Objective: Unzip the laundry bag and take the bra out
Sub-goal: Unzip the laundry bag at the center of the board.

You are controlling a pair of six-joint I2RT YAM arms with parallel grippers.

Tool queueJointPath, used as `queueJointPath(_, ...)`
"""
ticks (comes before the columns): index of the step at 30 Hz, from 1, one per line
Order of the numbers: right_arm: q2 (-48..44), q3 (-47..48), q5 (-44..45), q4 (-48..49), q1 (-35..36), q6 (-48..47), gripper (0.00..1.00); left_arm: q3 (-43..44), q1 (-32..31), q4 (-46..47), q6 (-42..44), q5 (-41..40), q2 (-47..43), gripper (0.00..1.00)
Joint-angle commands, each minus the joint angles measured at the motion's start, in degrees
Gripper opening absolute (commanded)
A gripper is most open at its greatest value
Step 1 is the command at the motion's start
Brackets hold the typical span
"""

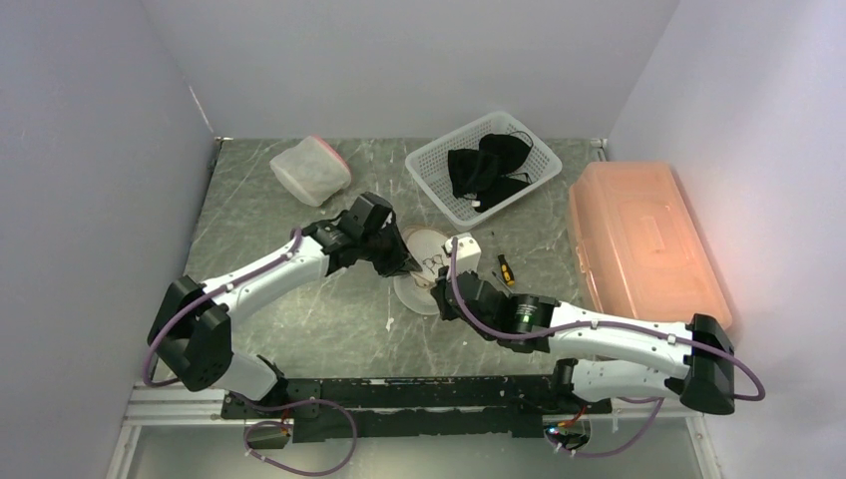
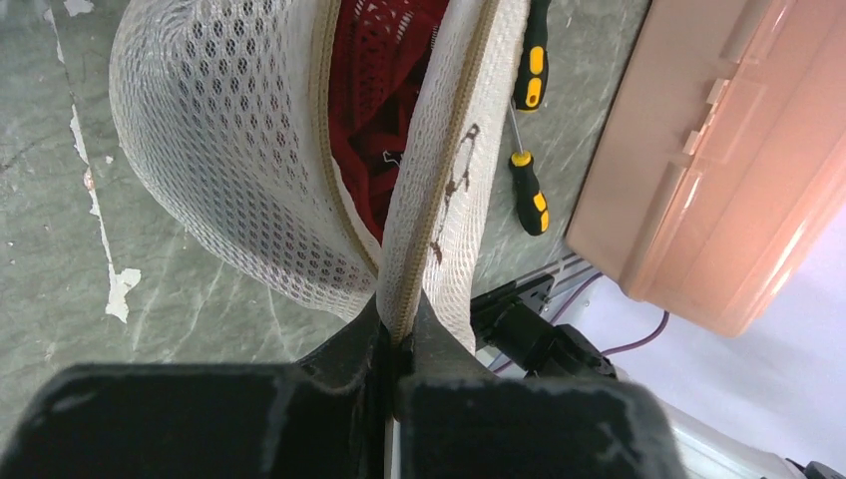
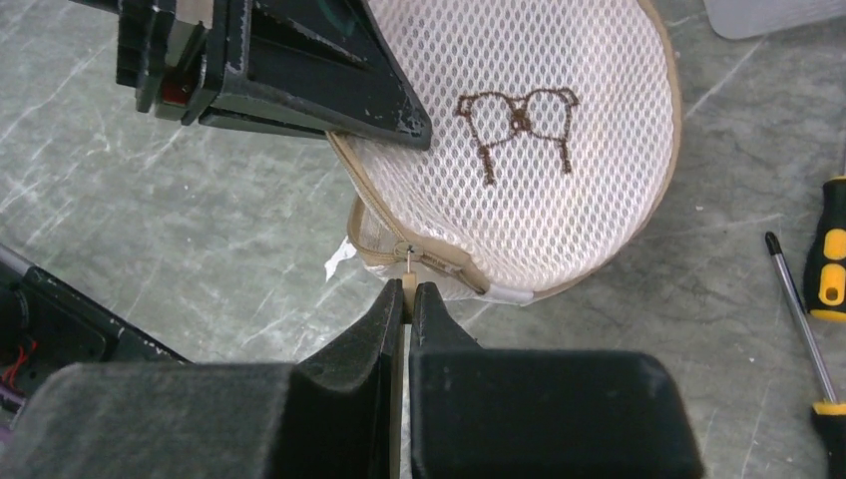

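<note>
A round white mesh laundry bag [image 1: 427, 261] with a brown bra drawing lies mid-table; it also shows in the right wrist view [image 3: 519, 160] and the left wrist view [image 2: 229, 150]. Its zipper is partly open and a red lace bra [image 2: 384, 90] shows inside. My left gripper [image 2: 399, 334] is shut on the bag's zipper edge; it also shows in the top view [image 1: 407, 265]. My right gripper [image 3: 407, 294] is shut on the beige zipper pull [image 3: 407, 267] at the bag's near edge; it also shows in the top view [image 1: 439, 290].
A white basket [image 1: 429, 165] holding black clothes stands at the back. An orange lidded box [image 1: 638, 239] lies at the right. A second mesh bag [image 1: 311, 170] sits at the back left. Two yellow-handled screwdrivers [image 2: 529, 190] lie right of the bag.
</note>
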Motion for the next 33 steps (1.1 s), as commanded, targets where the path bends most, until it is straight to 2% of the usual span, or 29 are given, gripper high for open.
queueJointPath(1, 0.45, 3.45, 0.81, -3.8, -0.76, 2.75, 0.0, -0.27, 1.63, 0.79, 0.64, -0.02, 0.74, 0.03)
queueJointPath(19, -4.08, -3.58, 0.52, -3.76, -2.69, 4.78, 0.0, -0.77, 2.6, 0.05, 0.88, -0.11, 1.56, 0.04)
queueJointPath(21, -4.94, -4.37, -0.43, -2.44, -2.69, 4.14, 0.0, -0.89, 2.61, 0.52, 0.96, 0.56, 1.47, 0.11)
queueJointPath(24, -6.04, -4.6, -1.75, -0.94, -2.7, 3.5, 0.0, -1.38, 2.61, 1.94, 1.18, 2.1, 1.21, 0.3)
queueJointPath(26, -6.27, -3.97, -2.29, -0.9, -2.68, 3.22, 0.15, -1.52, 2.62, 2.65, 1.19, 2.92, 0.95, 0.43)
queueJointPath(30, -6.84, -2.17, -2.87, -1.77, -2.68, 3.34, 0.55, -1.95, 2.64, 3.38, 1.36, 4.23, 0.68, 0.55)
queueJointPath(33, -7.54, -1.13, -2.35, -2.93, -2.72, 3.72, 0.74, -2.06, 2.62, 3.2, 1.64, 4.71, 0.3, 0.65)
